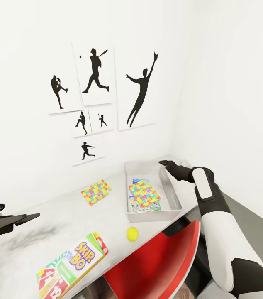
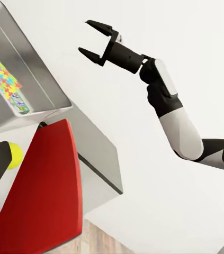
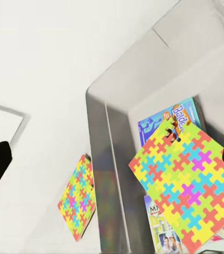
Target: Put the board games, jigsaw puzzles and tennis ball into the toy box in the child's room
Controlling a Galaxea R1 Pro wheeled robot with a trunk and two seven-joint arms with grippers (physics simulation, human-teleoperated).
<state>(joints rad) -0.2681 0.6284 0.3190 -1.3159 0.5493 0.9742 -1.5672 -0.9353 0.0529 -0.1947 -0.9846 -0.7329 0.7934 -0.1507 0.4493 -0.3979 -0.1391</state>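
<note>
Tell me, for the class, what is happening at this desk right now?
A two-armed robot is tidying toys into the grey toy box on the table. The right pincer hangs open and empty over the box's far end. Inside the box one jigsaw puzzle lies on top of two board games. Outside it on the table are the second puzzle, the tennis ball and the SKIP-BO game. The left pincer hovers at the table's other end, holding nothing.

One puzzle (image 1: 144, 192) in toy box (image 1: 173, 199) (atop games), other puzzle (image 1: 96, 192) left, ball (image 1: 132, 234) in front
</note>
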